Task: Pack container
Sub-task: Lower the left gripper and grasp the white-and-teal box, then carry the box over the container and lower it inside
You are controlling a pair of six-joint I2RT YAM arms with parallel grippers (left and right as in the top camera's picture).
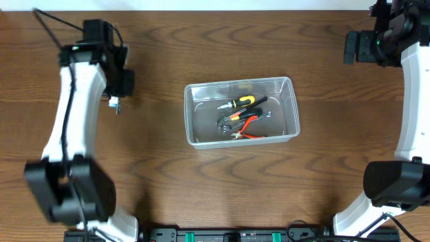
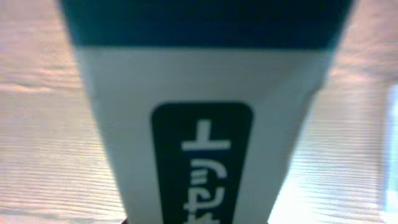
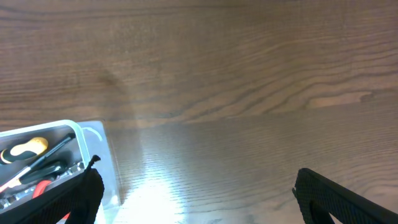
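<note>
While the container [image 1: 203,121], hand tools [image 1: 242,115] inside, sits mid-table, my left gripper [image 1: 116,101] hangs well left of it. The blue-and-white box [image 2: 199,124] is clamped in its jaws. My right gripper [image 3: 208,199] is well right of the container, jaws apart. Step, as I judge: fetching the box. Next: carry it over the rim, then release it.

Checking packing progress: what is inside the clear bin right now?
The container holds a yellow-handled screwdriver, red-handled pliers and a silver wrench, piled together with dark-handled tools. Anything beneath that pile is hidden.

Blurred blue-and-white box [image 2: 205,74] fills the left wrist view, its dark label [image 2: 202,162] cut off below; container [image 3: 81,129] cut by the right wrist view's lower-left corner.
</note>
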